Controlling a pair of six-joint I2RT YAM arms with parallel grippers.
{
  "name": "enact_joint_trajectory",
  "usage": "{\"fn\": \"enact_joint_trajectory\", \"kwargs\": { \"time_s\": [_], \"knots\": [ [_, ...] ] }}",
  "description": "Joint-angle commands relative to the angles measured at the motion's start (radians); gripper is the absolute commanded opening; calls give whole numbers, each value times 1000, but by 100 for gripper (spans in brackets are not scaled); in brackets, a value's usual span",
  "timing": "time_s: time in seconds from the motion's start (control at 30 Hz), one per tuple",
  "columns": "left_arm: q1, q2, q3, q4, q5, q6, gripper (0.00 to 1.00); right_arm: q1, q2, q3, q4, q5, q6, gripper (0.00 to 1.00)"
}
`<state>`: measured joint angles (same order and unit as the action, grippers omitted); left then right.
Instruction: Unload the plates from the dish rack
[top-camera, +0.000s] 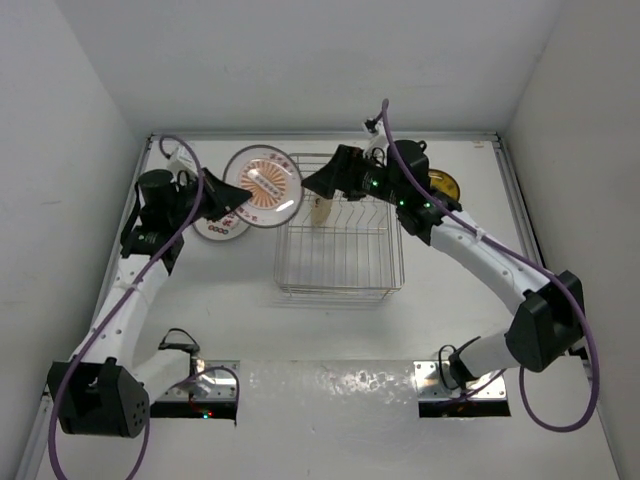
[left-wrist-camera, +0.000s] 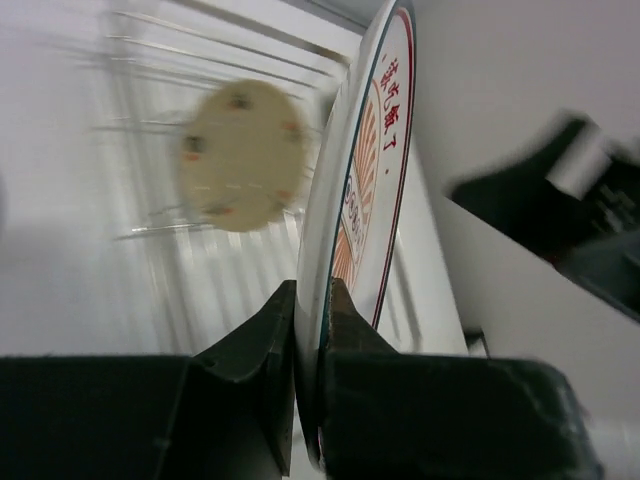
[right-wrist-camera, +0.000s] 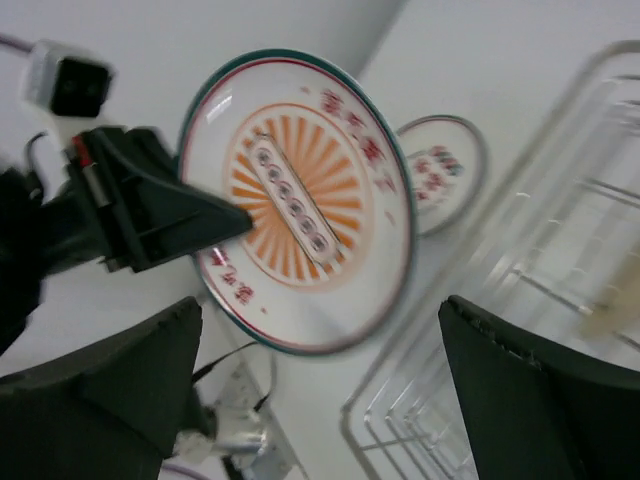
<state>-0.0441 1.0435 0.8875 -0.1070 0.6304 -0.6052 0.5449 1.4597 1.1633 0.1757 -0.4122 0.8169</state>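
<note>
My left gripper (top-camera: 238, 199) is shut on the rim of a white plate with an orange-red sunburst (top-camera: 265, 186), holding it up left of the dish rack (top-camera: 340, 262). The left wrist view shows this plate (left-wrist-camera: 365, 170) edge-on, pinched between the fingers (left-wrist-camera: 312, 305). My right gripper (top-camera: 312, 186) stands open and empty over the rack's far left corner, just right of that plate (right-wrist-camera: 300, 200); its jaws (right-wrist-camera: 320, 370) are spread wide. A cream plate (top-camera: 320, 212) stands upright in the rack. A white ringed plate (top-camera: 218, 228) lies on the table under the left gripper.
A yellow-orange plate (top-camera: 444, 185) lies on the table right of the rack, behind the right arm. White walls close in the table at the back and on both sides. The rack's wire rim (right-wrist-camera: 560, 290) runs just below the right gripper.
</note>
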Motion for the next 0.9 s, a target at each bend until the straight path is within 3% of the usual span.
{"fn": "enact_joint_trajectory", "kwargs": {
  "time_s": [0.0, 0.07, 0.17, 0.4, 0.63, 0.73, 0.77, 0.83, 0.87],
  "knots": [
    [76, -30, 22, -158, -398, -73, 0, -17, -67, 68, -290, 289, -87, 99],
    [145, -27, -19, -178, -470, -123, 0, -17, -81, 82, -411, 453, -128, 99],
    [200, 9, -57, -189, -567, -168, 0, -17, -105, 81, -487, 548, -176, 99],
    [228, 239, -53, -123, -598, -219, 1, -17, -134, 62, -530, 589, -251, 99],
    [234, 420, 19, -76, -537, -215, 18, -17, -67, 105, -594, 575, -321, 99],
    [236, 475, 33, -72, -493, -206, 51, -17, -24, 160, -652, 633, -318, 99],
    [234, 513, 44, -83, -485, -202, 71, -17, 20, 183, -672, 647, -315, 99],
    [225, 555, 74, -118, -459, -179, 100, -14, 74, 260, -729, 674, -300, 99],
    [222, 593, 86, -131, -459, -168, 100, -5, 127, 283, -739, 678, -295, 99]
  ]
}}
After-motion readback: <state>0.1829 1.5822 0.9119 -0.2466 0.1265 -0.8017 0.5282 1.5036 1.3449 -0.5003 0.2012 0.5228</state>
